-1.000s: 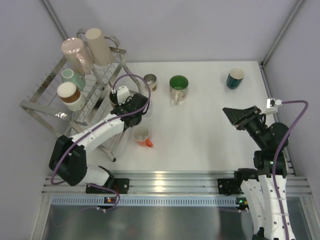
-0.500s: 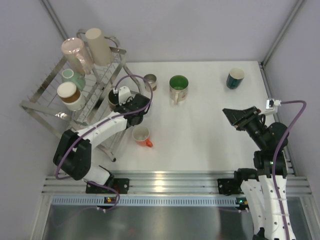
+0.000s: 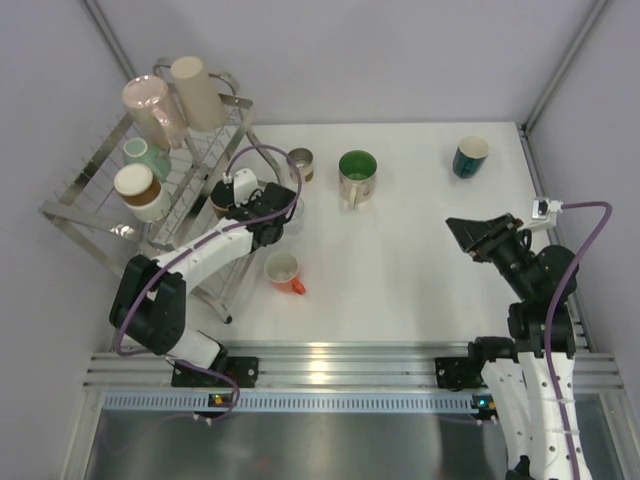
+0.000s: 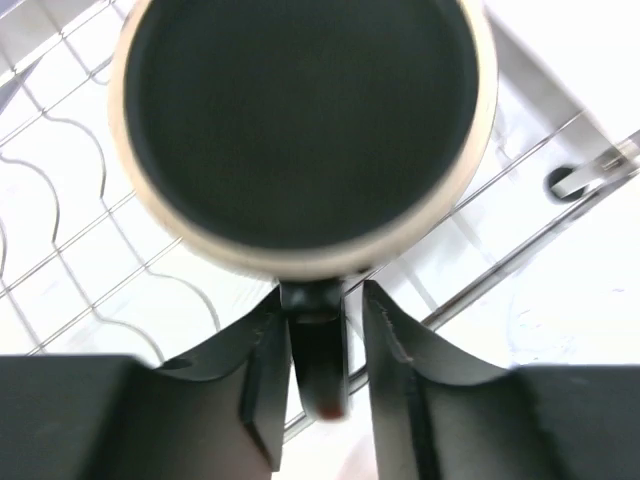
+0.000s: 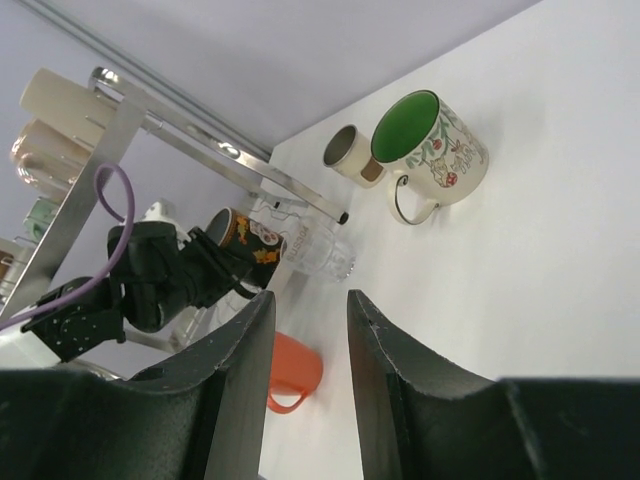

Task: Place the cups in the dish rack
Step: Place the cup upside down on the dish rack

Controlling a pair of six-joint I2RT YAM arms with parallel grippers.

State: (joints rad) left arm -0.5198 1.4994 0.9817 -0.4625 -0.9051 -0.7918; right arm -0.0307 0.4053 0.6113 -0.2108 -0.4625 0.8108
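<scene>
The dish rack [image 3: 85,170] stands at the far left corner of the table [image 3: 420,270]. Four cups rest slanted on its upper tiers: a pink cup [image 3: 150,105], a beige cup [image 3: 197,88], a pale green cup [image 3: 146,155] and a brown-banded cup [image 3: 135,188].

The left arm reaches to the rack's lower wire shelf. There a dark mug [image 4: 300,120] sits with its mouth opening up toward the wrist camera. Its handle [image 4: 318,375] points straight back into the left gripper [image 4: 318,330]. The fingers [image 4: 395,370] stand narrowly on either side of the handle, with a sliver of gap on one side. Whether they grip it cannot be told.

The right gripper [image 5: 310,300] hangs over the table's right side, partly apart and holding nothing.

On the table stand a green-inside mug [image 3: 357,172] and a dark teal cup [image 3: 469,156], both mouth up. An orange-handled cup [image 3: 283,270] is near the left arm. A steel cup [image 3: 300,162] and a clear glass [image 5: 325,250] are just beside the rack.
</scene>
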